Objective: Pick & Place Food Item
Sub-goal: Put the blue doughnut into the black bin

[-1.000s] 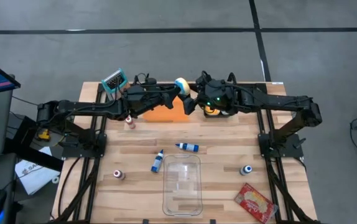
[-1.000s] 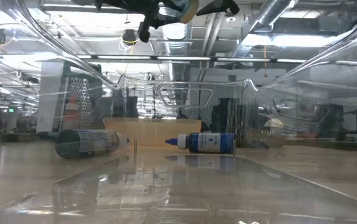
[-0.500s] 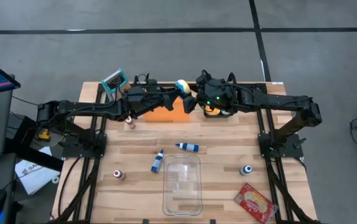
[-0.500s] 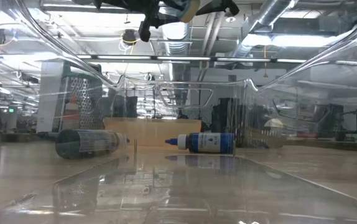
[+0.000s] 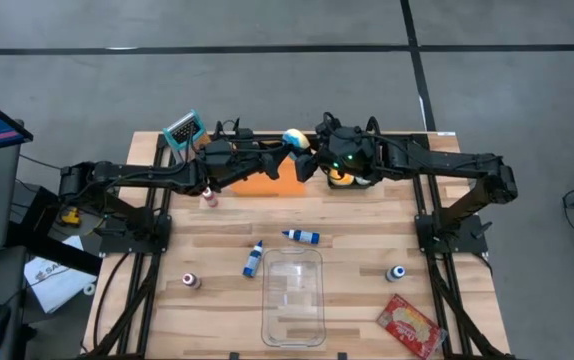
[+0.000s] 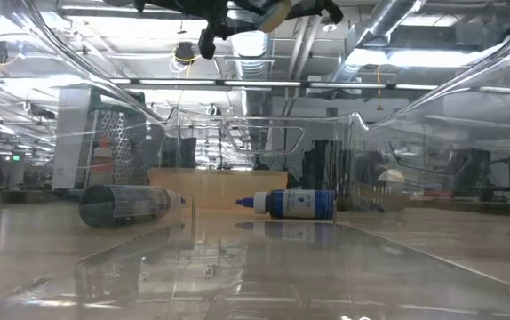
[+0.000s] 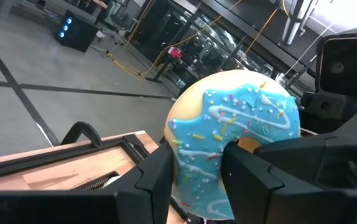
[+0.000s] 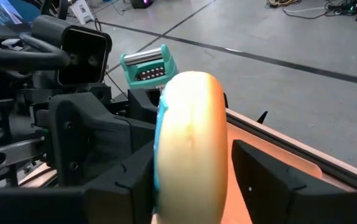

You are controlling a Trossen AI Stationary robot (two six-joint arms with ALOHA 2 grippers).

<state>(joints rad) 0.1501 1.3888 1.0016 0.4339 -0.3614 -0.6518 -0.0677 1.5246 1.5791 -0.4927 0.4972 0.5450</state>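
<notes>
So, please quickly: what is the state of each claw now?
Left claw: shut on the blue-iced donut, held above the table.
Right claw: fingers on both sides of the donut; a grip cannot be told.

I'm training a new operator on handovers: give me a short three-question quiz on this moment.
1. True or false: the doughnut lies on the orange mat.
2. Which gripper grips the doughnut? A) left gripper B) neither C) a person's hand
3. Fill in: the right gripper has a finger on either side of the ____.

Key:
1. False; it is held up in the air, above the table's far side.
2. A; its fingers clamp the blue-iced face. The right one brackets it too, but contact is not clear.
3. doughnut
</notes>
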